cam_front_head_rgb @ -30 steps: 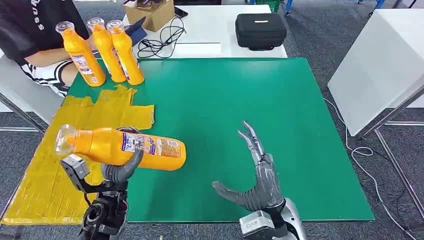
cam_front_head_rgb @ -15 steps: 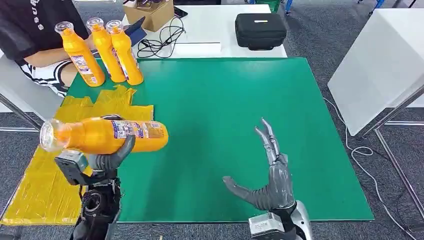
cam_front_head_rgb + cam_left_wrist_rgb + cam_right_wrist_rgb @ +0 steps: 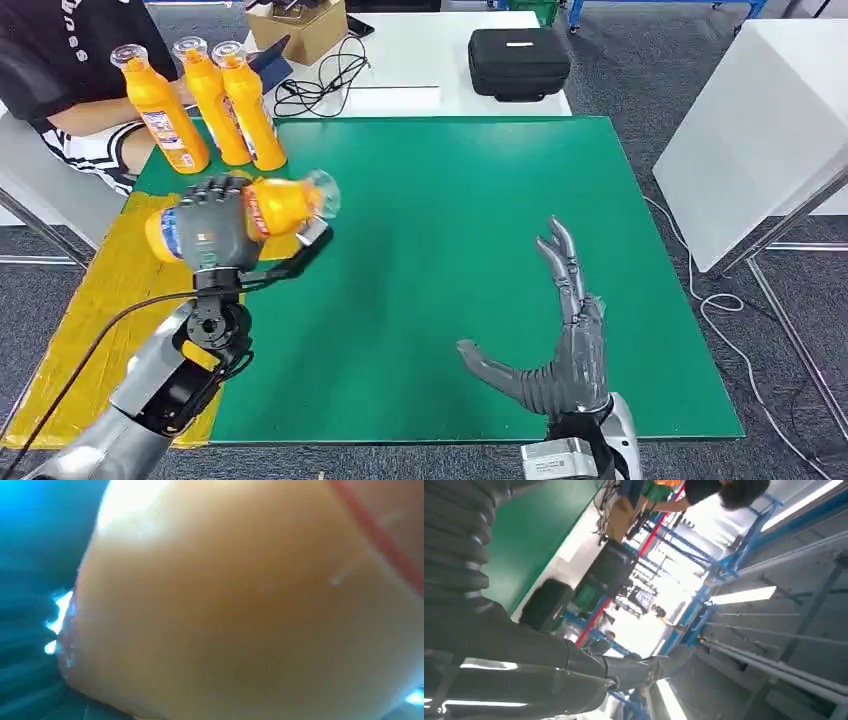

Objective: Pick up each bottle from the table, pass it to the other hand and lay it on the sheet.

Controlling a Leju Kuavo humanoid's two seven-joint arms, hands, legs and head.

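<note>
From the head view I get bright, even overhead light; the green counter (image 3: pixel 480 250) shows flat colour with soft, faint shadows and no hard glare. Edges look sharp enough, with a slight wide-angle bend along the white side table (image 3: pixel 760 120). My left wrist picture is badly out of focus: the held bottle (image 3: pixel 250 605) is an orange smear, with one pale highlight near its top edge. The right wrist picture is tilted but reasonably sharp; ceiling strip lights (image 3: pixel 744 596) blow out white, and the background is washed out behind the dark fingers (image 3: pixel 624 670).
</note>
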